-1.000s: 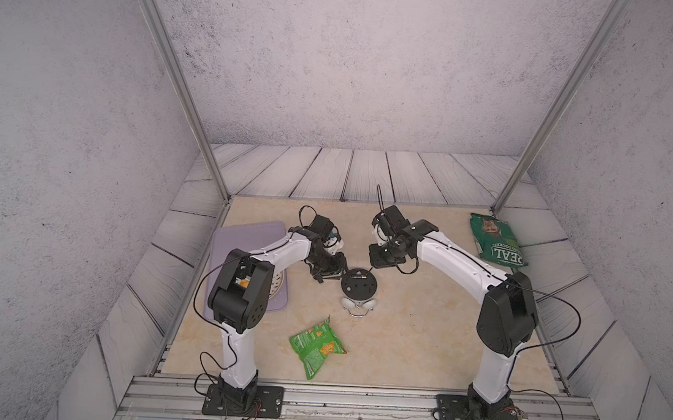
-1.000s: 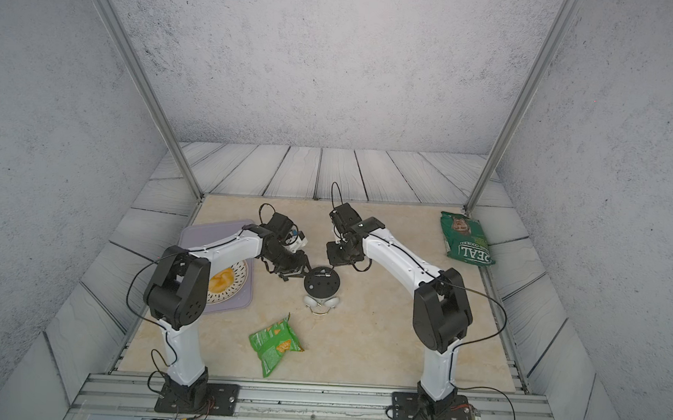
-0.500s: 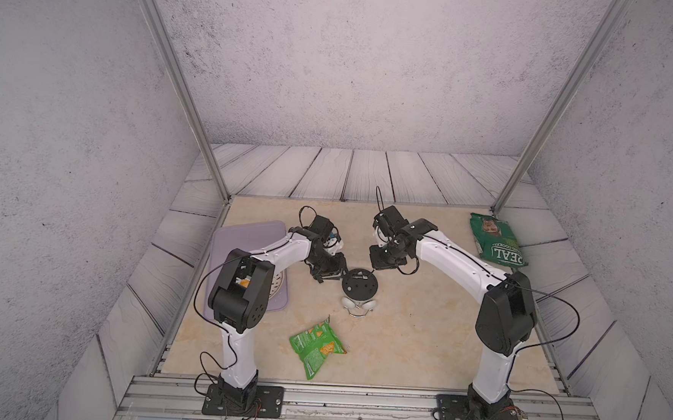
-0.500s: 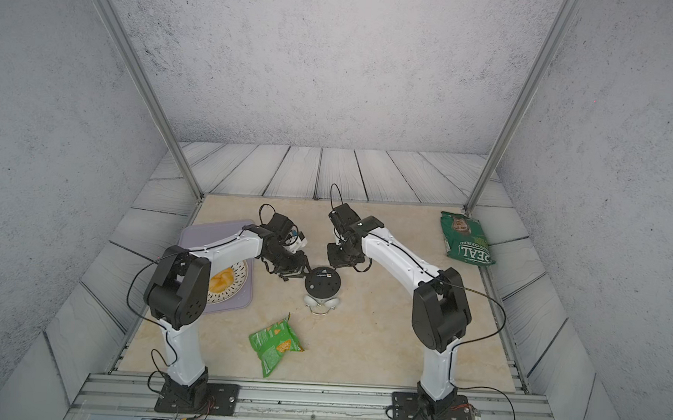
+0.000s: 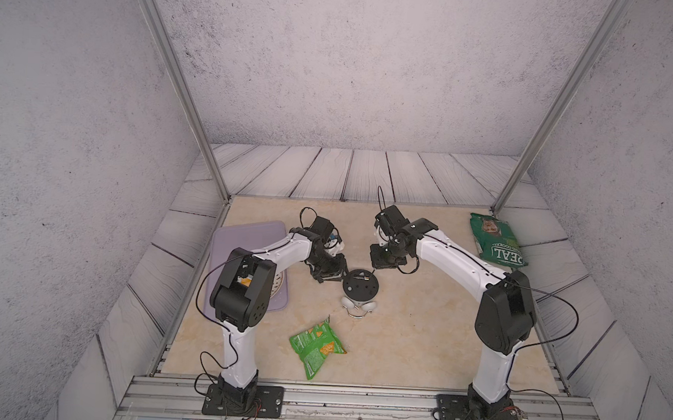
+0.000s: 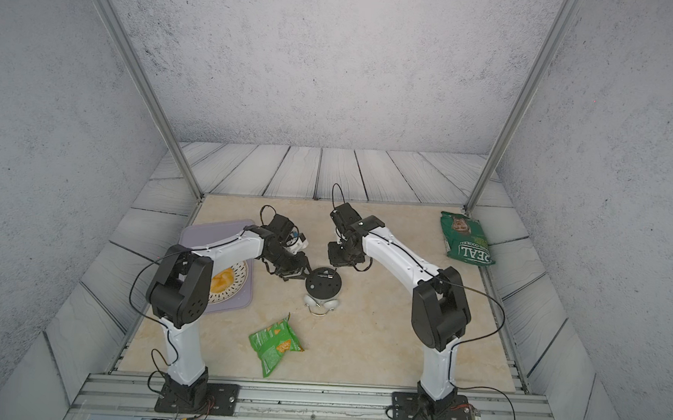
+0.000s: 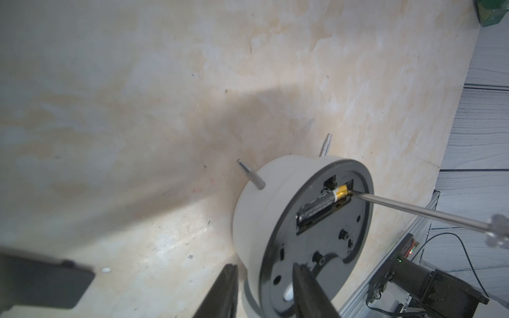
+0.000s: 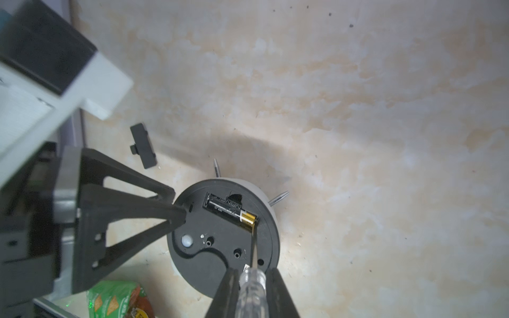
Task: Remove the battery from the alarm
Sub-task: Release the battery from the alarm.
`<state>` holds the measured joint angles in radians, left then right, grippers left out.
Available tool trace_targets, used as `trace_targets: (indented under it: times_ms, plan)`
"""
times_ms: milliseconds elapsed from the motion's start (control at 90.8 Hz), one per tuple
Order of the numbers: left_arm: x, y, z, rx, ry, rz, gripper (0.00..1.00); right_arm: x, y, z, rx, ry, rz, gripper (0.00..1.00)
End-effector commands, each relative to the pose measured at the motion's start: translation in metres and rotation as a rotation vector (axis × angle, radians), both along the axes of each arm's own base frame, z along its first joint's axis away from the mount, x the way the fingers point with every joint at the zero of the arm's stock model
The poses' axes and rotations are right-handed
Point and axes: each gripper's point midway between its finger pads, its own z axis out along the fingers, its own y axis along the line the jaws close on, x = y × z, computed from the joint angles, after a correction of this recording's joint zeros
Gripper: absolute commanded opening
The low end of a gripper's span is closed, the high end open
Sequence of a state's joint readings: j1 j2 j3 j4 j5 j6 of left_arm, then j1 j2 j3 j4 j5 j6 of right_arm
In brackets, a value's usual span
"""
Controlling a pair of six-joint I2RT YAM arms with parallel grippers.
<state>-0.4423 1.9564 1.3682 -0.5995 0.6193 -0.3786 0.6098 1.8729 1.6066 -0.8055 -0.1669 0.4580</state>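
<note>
Two grippers, one alarm (image 8: 220, 258), face-down. Right gripper (image 8: 252, 275): clamped on screwdriver (image 8: 252, 294), tip ahead at battery (image 8: 231, 210), likely to lever it out. Left gripper (image 7: 264, 268): jaws astride alarm rim, likely steadying; pinch unclear. Battery: flat in its bay, gold end toward screwdriver tip, black end toward left gripper.

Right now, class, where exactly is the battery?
In the right wrist view, the battery sits in the open slot on the back of the alarm, mid-table between both arms, the screwdriver tip at its gold end.
</note>
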Motion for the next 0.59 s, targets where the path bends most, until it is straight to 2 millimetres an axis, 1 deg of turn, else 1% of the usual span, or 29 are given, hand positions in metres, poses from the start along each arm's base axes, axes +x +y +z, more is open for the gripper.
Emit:
trace_targets:
  times_ms: [0,66,154,253,385,407,440,583]
  plan:
    - [-0.010,-0.004,-0.013,-0.017,0.052,-0.026,0.33,-0.018,0.012,-0.040,0.114,0.153,-0.026,0.00]
    - [-0.012,-0.004,-0.017,-0.010,0.064,-0.029,0.27,-0.012,0.011,-0.039,0.216,0.161,-0.064,0.00]
    - [-0.013,-0.003,-0.021,-0.002,0.073,-0.031,0.18,-0.010,0.008,-0.039,0.331,0.186,-0.095,0.00]
    - [-0.012,-0.001,-0.024,0.015,0.071,-0.028,0.13,-0.007,0.012,-0.035,0.487,0.215,-0.082,0.00]
    - [-0.011,0.000,-0.025,0.025,0.062,-0.028,0.11,-0.004,0.014,-0.033,0.650,0.238,-0.070,0.00]
    - [-0.011,0.000,-0.025,0.025,0.063,-0.028,0.11,0.000,0.014,-0.028,0.684,0.215,-0.064,0.00]
    - [-0.011,0.001,-0.026,0.027,0.062,-0.028,0.11,0.002,0.013,-0.027,0.724,0.214,-0.078,0.00]
    - [-0.009,0.003,-0.025,0.039,0.051,-0.023,0.10,0.018,-0.002,-0.028,0.898,0.174,-0.156,0.00]
